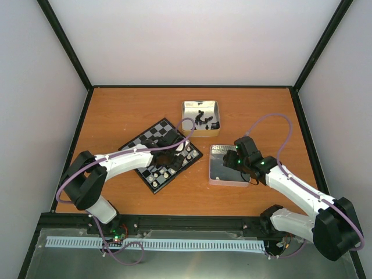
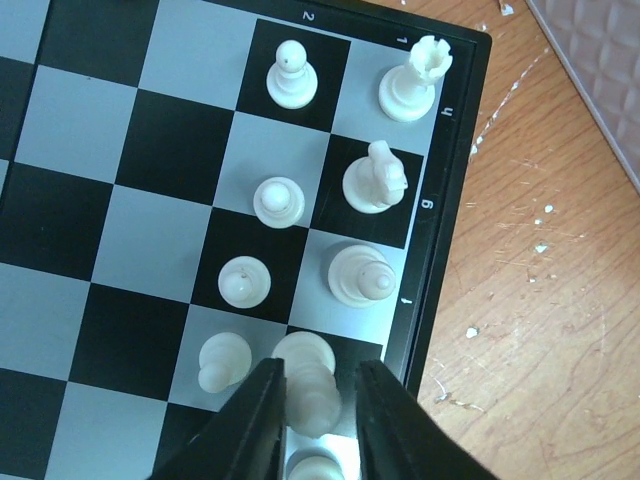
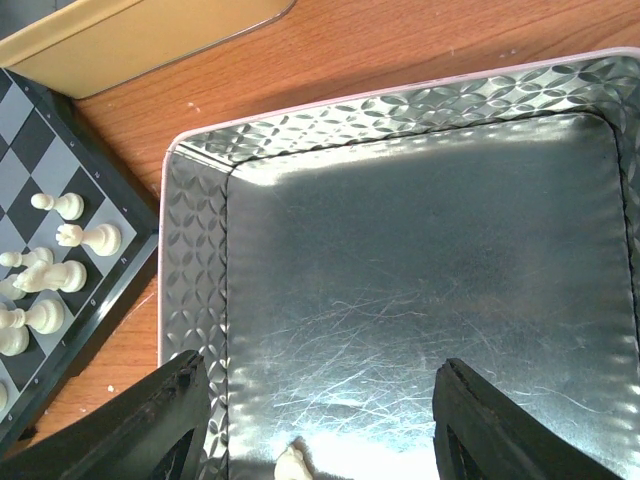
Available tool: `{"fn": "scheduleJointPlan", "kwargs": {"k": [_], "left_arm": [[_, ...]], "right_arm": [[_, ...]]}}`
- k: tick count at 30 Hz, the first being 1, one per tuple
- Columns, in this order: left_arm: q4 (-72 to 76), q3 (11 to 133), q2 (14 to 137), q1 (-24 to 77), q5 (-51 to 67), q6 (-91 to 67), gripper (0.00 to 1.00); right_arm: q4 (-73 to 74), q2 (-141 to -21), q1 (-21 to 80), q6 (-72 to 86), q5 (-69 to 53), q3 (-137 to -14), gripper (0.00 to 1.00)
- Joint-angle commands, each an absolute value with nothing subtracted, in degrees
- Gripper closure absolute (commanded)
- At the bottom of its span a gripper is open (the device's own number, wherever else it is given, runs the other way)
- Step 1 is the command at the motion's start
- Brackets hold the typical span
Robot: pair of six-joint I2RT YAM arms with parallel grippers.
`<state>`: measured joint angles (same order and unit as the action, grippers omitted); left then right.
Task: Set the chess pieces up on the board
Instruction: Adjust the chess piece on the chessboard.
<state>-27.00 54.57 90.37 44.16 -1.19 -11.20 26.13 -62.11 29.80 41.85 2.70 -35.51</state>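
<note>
1. The chessboard [image 1: 144,139] lies tilted on the left-centre of the orange table [image 1: 122,107], under the left arm.
2. The left gripper [image 2: 312,405] is low over the middle of the board's near-right edge. Its fingers [image 2: 255,425] straddle a tall white piece [image 2: 306,375] standing on a rim-row square.
3. The left finger looks to be touching that piece and there is a thin gap at the right finger. Cannot tell if it is actually pinched.
4. White chessmen are set along the rim row: a rook [image 2: 415,80] on the corner square, then a knight [image 2: 375,178], then a bishop [image 2: 360,275], then the straddled piece.
5. One row in there are four pawns [image 2: 278,200], one in front of each of those pieces.
6. One more white piece [image 2: 318,468] is cut off by the bottom edge beyond the fingers; its type is unclear.
7. The right gripper [image 3: 320,372] hovers over the silver tin [image 3: 195,260], its jaws spread wide with nothing between them.
8. The silver tin has a pink rim and embossed walls and sits just right of the board. A single white piece [image 3: 292,465] lies on its floor at the near edge.
9. The gold tin [image 1: 201,103] sits beyond the board's far-right corner, with black chessmen [image 1: 204,120] loose inside it.
</note>
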Motion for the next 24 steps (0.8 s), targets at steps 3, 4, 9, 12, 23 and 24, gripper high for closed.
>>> {"fn": "scheduleJointPlan", "kwargs": {"k": [3, 4, 9, 12, 23, 24], "left_arm": [[-26.77, 55.18, 90.78, 44.6, -2.85, -10.79, 0.85], [-26.76, 55.19, 90.71, 44.62, -2.96, -10.81, 0.85], [-26.99, 54.71, 90.18, 44.6, -1.75, -10.85, 0.9], [-26.91, 53.81, 89.17, 44.63, 0.26, -10.87, 0.91], [-26.38, 52.13, 88.49, 44.65, 1.73, -10.85, 0.91], [-26.23, 52.25, 88.58, 44.65, 1.83, -10.82, 0.88]], "right_arm": [[25.66, -61.33, 29.44, 42.29, 3.03, -35.43, 0.38], [25.66, -61.31, 29.44, 42.28, 3.11, -35.42, 0.38], [25.49, -61.39, 29.4, 42.35, 3.04, -35.2, 0.38], [25.39, -61.48, 29.44, 42.45, 3.02, -35.24, 0.38], [25.05, -61.75, 29.44, 42.44, 3.05, -34.97, 0.38], [25.05, -61.71, 29.44, 42.44, 3.0, -34.98, 0.38]]}}
